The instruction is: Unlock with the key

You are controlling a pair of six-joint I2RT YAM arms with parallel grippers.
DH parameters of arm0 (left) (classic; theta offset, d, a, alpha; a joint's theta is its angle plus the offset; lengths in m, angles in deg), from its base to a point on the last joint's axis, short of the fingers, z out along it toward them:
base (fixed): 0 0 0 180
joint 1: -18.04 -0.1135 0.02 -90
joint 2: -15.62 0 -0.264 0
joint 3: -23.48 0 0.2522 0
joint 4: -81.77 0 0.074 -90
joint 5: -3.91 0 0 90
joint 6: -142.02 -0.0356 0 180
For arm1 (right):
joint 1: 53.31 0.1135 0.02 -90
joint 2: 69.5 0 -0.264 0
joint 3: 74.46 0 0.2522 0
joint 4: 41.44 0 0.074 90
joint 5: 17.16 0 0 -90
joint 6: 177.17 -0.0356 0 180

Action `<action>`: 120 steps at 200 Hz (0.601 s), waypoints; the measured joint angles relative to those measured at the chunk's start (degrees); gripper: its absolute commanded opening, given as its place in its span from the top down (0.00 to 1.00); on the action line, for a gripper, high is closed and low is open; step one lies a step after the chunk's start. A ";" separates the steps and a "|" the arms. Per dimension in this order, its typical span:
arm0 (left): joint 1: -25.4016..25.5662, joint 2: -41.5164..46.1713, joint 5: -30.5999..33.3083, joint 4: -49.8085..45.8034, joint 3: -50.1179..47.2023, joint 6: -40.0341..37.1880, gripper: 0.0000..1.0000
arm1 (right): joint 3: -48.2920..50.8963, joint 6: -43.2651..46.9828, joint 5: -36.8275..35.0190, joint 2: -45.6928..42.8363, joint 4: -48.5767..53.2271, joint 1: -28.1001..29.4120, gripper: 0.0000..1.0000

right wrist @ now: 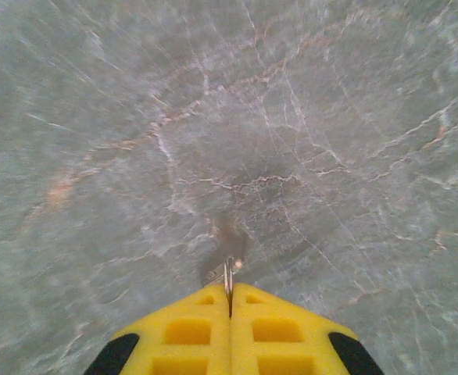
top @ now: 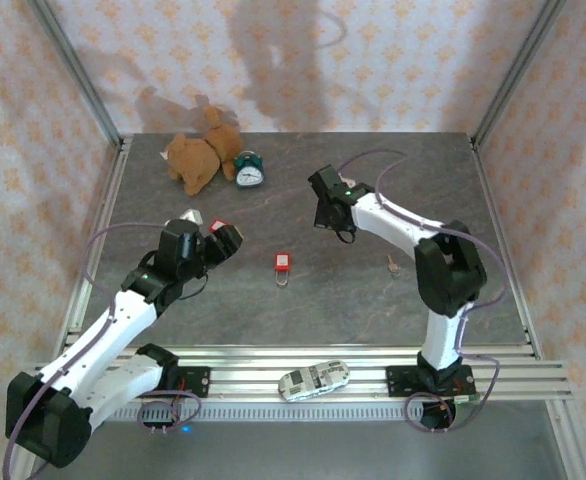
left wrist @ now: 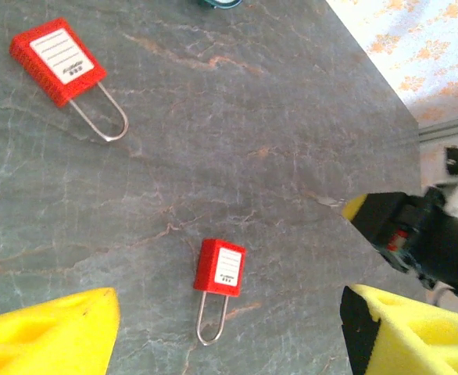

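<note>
Key (right wrist: 229, 271), pinched in right end effector (right wrist: 230, 295)

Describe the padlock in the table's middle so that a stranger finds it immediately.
Start from the grey marbled table and look at its middle. A red padlock lies there, alone, its wire shackle toward the near edge. It is smaller than the other red padlock further left.

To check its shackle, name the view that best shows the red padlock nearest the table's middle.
Left wrist view: the red padlock lies near and sharp, white label up, wire shackle toward the camera. The top external view shows it as a small red block, shackle barely visible. The right wrist camera faces tabletop elsewhere.
</note>
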 measured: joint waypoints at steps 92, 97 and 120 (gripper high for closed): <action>28.48 -9.53 19.43 36.76 -12.48 -26.29 0.23 | 8.09 0.17 7.82 -16.74 -0.31 0.00 0.95; 29.62 -10.62 19.89 38.27 -12.44 -28.79 0.24 | 8.50 0.17 8.17 -17.40 -0.33 0.00 0.95; 32.96 -15.67 19.85 44.70 -12.02 -40.04 0.23 | 10.45 0.20 9.44 -20.72 -0.26 0.00 0.95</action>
